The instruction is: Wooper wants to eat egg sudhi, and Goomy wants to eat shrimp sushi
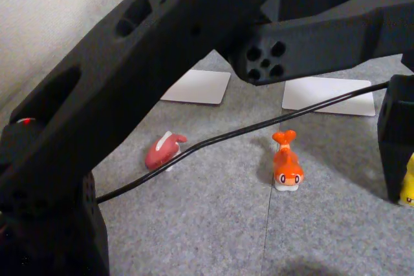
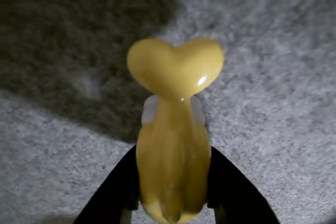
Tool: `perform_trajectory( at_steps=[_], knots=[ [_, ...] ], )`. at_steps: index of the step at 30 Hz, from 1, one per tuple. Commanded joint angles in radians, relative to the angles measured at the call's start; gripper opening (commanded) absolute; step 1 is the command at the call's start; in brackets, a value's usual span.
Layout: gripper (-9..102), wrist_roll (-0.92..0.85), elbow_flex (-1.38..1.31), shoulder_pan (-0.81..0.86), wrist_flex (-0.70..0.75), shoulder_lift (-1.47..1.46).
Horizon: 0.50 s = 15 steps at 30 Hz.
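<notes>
Your black claw (image 2: pixel 173 187) clenched on tiny glossy yellow fish-shaped toy (image 2: pixel 176 145), small orange fish-shaped toy (image 1: pixel 286 163) on grey carpet (image 1: pixel 213 211)

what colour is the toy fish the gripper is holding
Bright yellow fish toy, clearest in the wrist view.

Three fish toys (image 1: pixel 287 163), perhaps two white cards (image 1: pixel 196 86).
</notes>
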Motion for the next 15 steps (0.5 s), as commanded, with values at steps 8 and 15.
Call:
perform_trajectory(
  at_steps=[8,15],
  knots=[
    [4,0.1,-0.034,-0.081,0.087,0.13],
    [4,0.331,-0.026,-0.33,0.14,0.295]
  ],
)
